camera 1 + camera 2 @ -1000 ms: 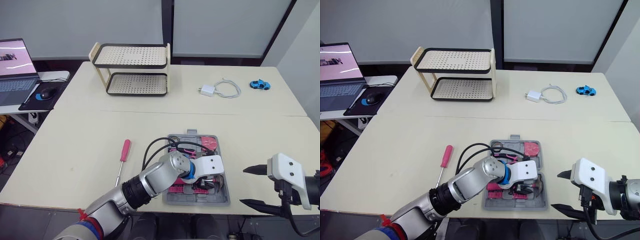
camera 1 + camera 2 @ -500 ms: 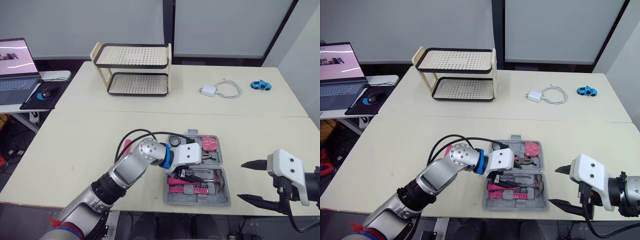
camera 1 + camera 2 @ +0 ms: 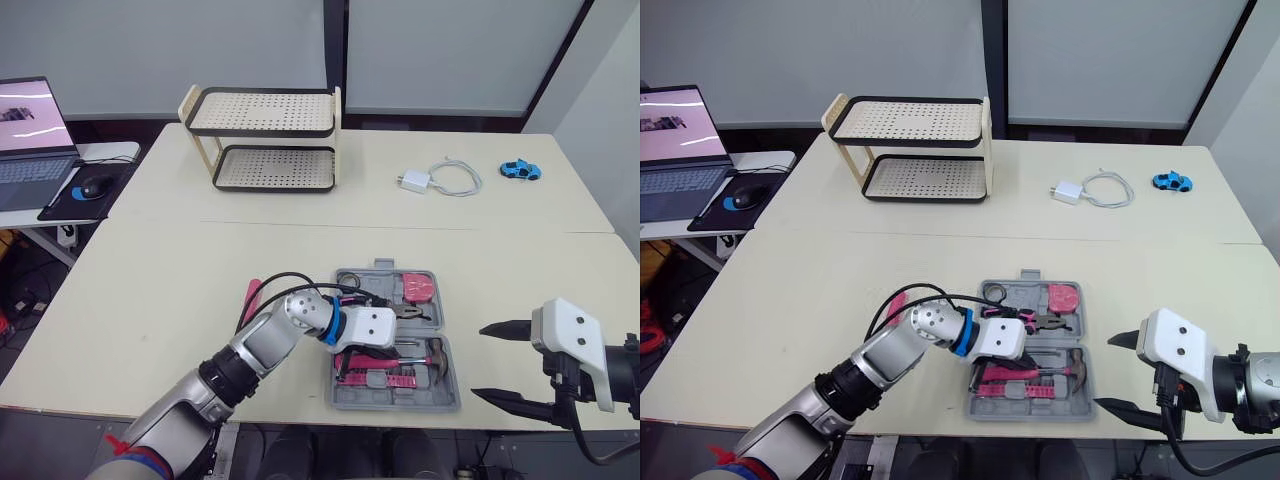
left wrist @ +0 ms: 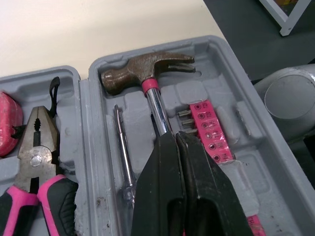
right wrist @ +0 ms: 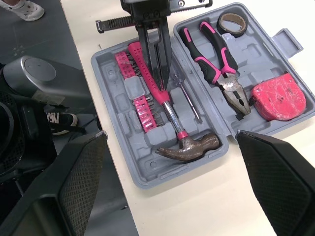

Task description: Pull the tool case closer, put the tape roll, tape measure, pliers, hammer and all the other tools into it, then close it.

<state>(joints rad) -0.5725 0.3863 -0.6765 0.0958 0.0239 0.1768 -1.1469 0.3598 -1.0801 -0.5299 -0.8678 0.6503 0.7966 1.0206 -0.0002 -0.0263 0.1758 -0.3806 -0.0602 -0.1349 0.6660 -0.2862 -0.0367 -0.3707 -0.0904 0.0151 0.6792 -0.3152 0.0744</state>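
The grey tool case [image 3: 440,402] lies open near the table's front edge. In it are the hammer [image 5: 189,147], the pink-handled pliers [image 5: 216,59], the pink tape measure [image 5: 278,96], the tape roll [image 5: 234,23] and a pink bit strip [image 4: 209,135]. My left gripper [image 4: 176,136] hovers over the hammer's shaft, shut, with nothing between its fingers. A pink-handled screwdriver [image 3: 895,300] lies on the table left of the case, partly hidden behind my left arm. My right gripper [image 3: 478,360] stands open just right of the case, near the table edge.
A two-tier perforated rack [image 3: 265,140] stands at the back left. A white charger with its cable [image 3: 430,180] and a blue toy car [image 3: 520,169] lie at the back right. A laptop [image 3: 30,125] and mouse [image 3: 95,185] sit on a side desk.
My left gripper drew back leftward across the case and its fingers closed together. The right arm has barely moved.
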